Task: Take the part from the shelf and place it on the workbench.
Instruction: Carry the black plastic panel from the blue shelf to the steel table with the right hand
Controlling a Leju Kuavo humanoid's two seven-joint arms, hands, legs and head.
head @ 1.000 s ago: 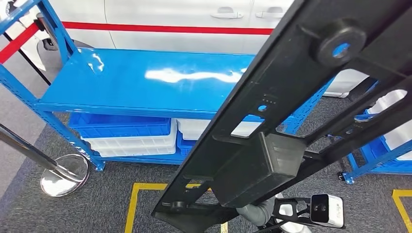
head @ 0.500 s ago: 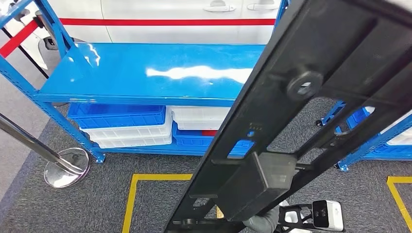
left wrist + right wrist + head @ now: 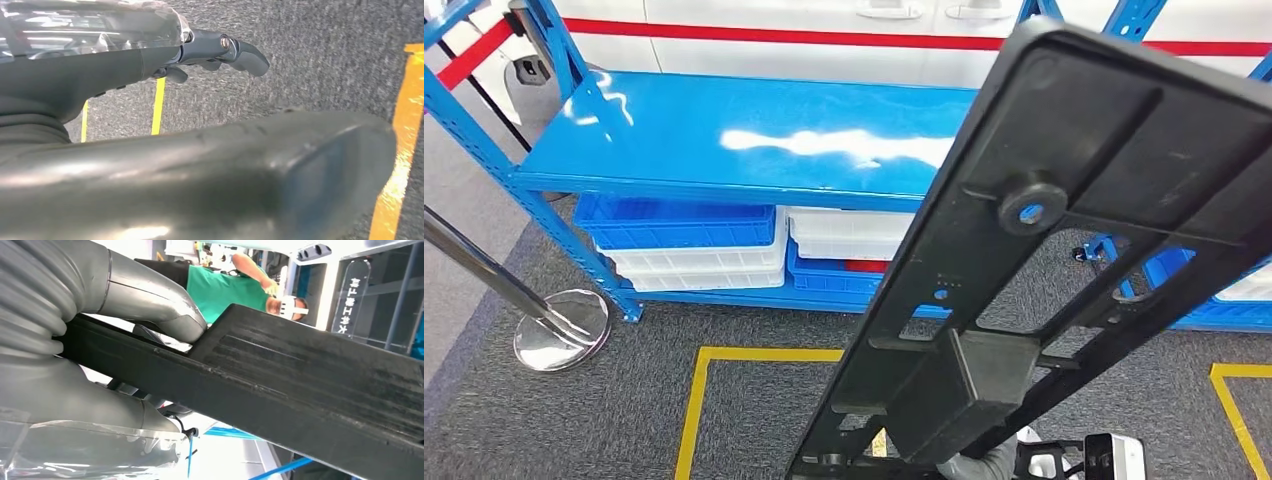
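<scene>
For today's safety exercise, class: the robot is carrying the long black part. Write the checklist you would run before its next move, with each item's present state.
1. Right robot hand grips the black part: ok.
2. Left robot hand holds nothing, hanging over carpet: ok.
3. Blue shelf top is free: ok.
4. Workbench in sight: cannot tell.
5. Chrome stanchion stands apart from the part: ok.
6. Person in green nearby, clearance: cannot tell.
</scene>
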